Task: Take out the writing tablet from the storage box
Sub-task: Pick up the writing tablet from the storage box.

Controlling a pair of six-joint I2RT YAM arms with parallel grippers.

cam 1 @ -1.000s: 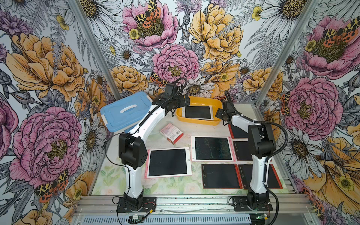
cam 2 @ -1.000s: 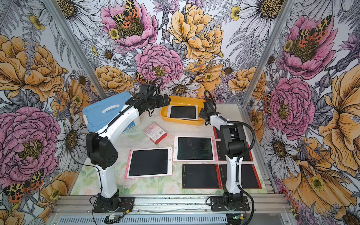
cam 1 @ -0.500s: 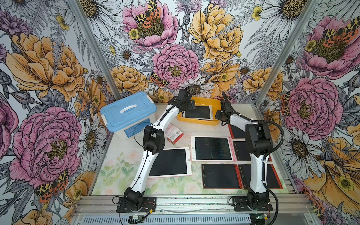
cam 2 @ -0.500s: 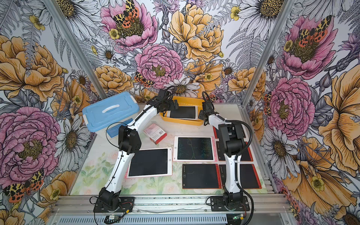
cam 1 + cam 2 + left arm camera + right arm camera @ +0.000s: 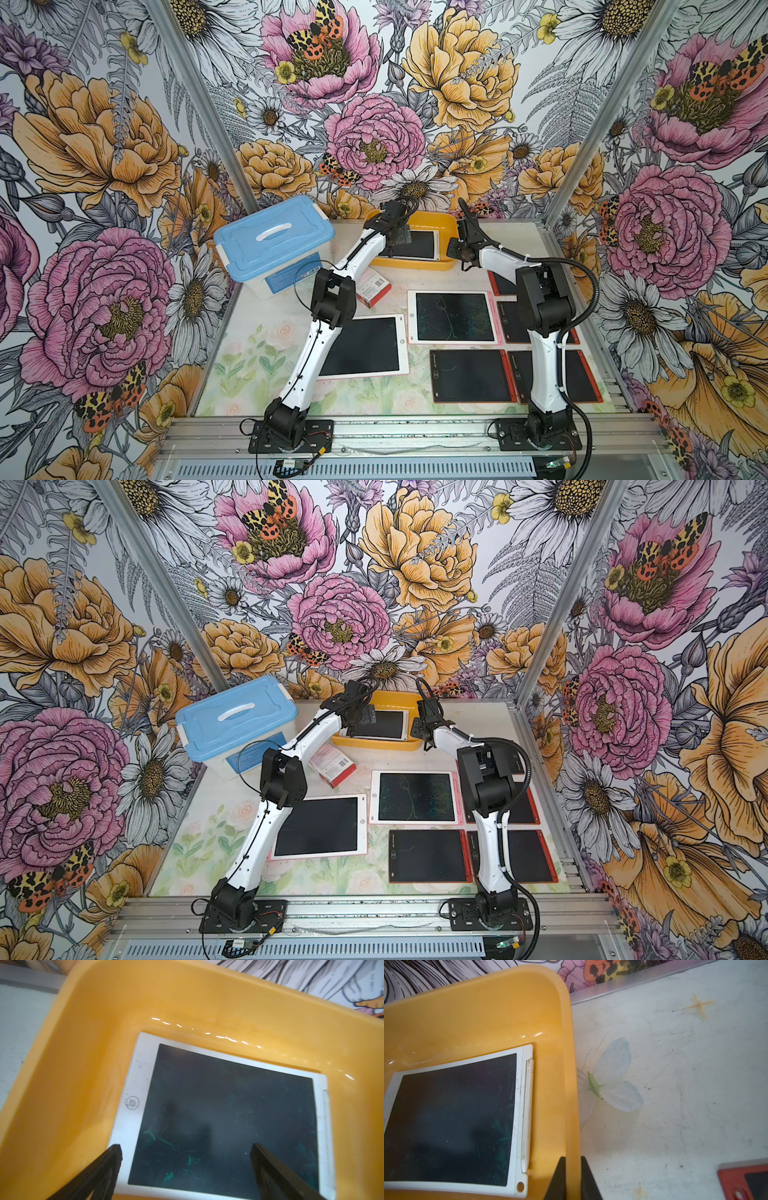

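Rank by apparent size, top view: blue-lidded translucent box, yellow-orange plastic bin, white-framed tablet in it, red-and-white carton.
1. Blue-lidded translucent box
2. Yellow-orange plastic bin
3. White-framed tablet, partly behind left arm
4. Red-and-white carton, also partly behind left arm

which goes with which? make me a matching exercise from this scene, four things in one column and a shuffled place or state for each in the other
Column A
1. writing tablet
2. left gripper
3. right gripper
4. blue-lidded box

Column B
a. shut on the rim of the storage box
b. lying flat inside the storage box
c. open, just above the tablet's screen
d. standing outside the storage box, lid on

Pairs: 1-b, 2-c, 3-a, 4-d
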